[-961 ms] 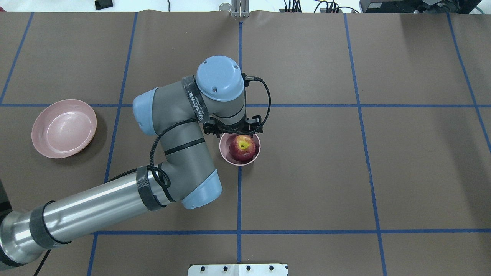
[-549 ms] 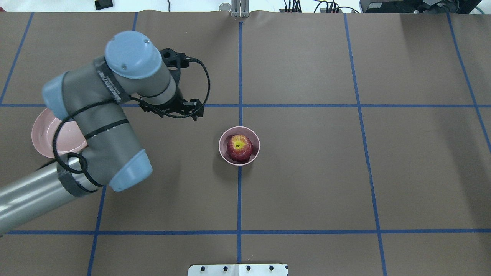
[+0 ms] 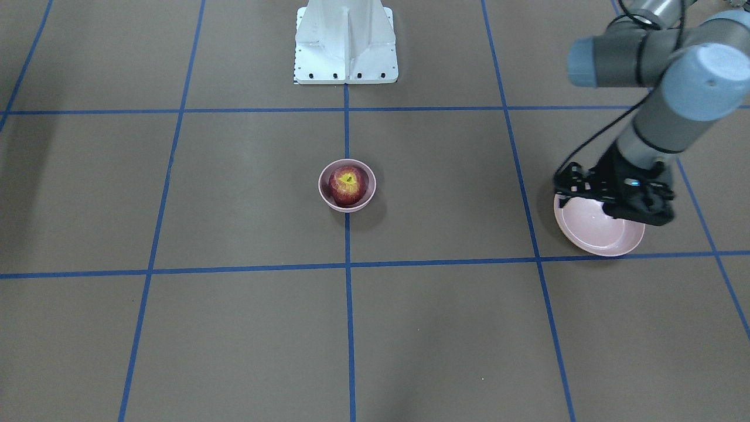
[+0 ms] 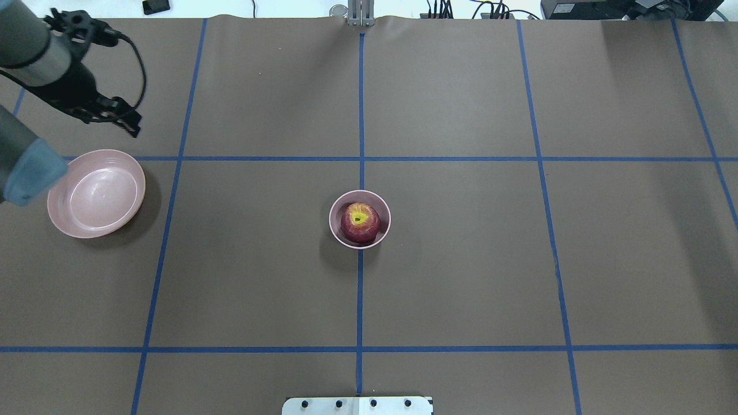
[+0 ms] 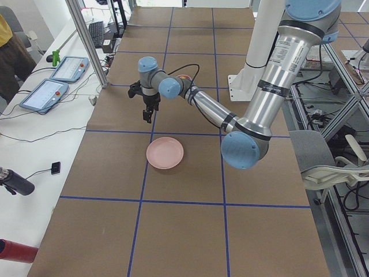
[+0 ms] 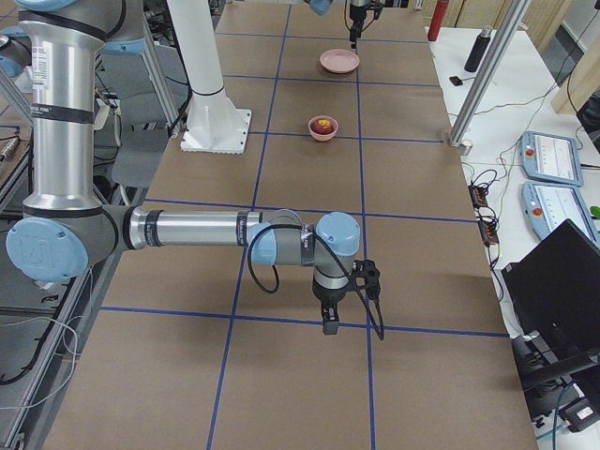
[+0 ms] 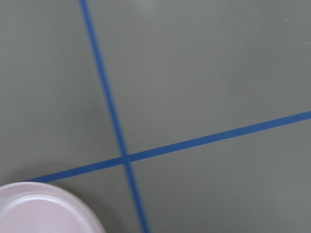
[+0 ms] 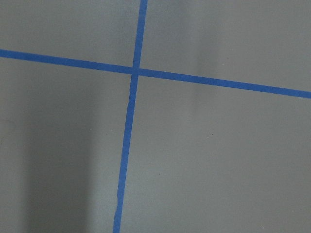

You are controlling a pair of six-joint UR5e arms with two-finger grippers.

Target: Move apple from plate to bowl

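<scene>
Round dark-red apple [image 4: 360, 222] fills the small, deep matte bowl [image 4: 331, 220]; the glossy shallow plate [image 4: 95, 195] lies well apart. Both the left claw [image 4: 130, 122] and the right claw [image 6: 329, 325] are spread.

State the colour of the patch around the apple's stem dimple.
Yellow, on the dark-red apple; clearest in the overhead exterior view.

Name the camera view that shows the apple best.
Overhead exterior: the apple sits unobstructed in the bowl, yellow dimple up. Front-facing shows it smaller; exterior right, tiny; exterior left, barely if at all; wrist views, not at all.
</scene>
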